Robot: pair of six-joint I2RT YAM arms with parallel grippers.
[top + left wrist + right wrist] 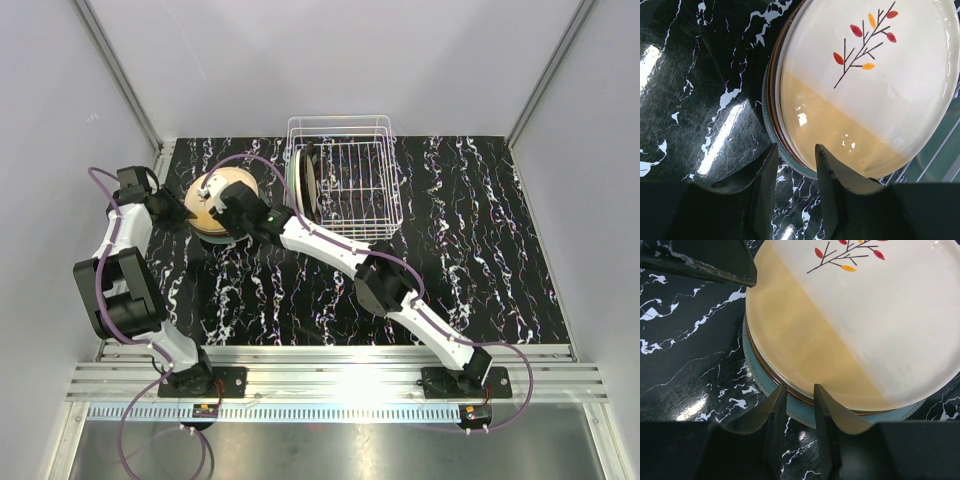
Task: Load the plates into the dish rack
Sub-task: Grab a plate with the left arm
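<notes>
The left jaws stand partly apart with nothing clamped. Between their dark fingers (765,187) we see bare desk (470,260) and the edge of the stack of plates (212,203). One fingertip overlaps the top plate (875,85); we cannot tell whether it touches. The right jaws are likewise apart and empty, their fingers (826,415) straddling the stack's rim from another side.

The stack lies flat just left of the dish rack (350,190). Under the cream-and-tan top plate sit a brown-rimmed plate (772,95) and a pale blue-green plate (759,380) with a beaded edge. At the rack's left end a pale green plate (293,178) and a dark plate (311,185) stand on edge.

The desk is glossy black with white marble veining and patches of lamp glare, and the rack stands toward its far edge. Pale grey walls (350,60) close it in. In front of the rack, aluminium rails (330,380) carry both arm bases, and purple cables (250,157) trail along the arms.

Only the top view shows the rack whole with the plates standing in it. Only the wrist views show the top plate's branch of red and orange leaves. The right wrist view shows a dark wedge (705,265) at the stack's rim, which is a finger of the left jaws. The left wrist view alone catches a few white rack wires beyond the stack.
</notes>
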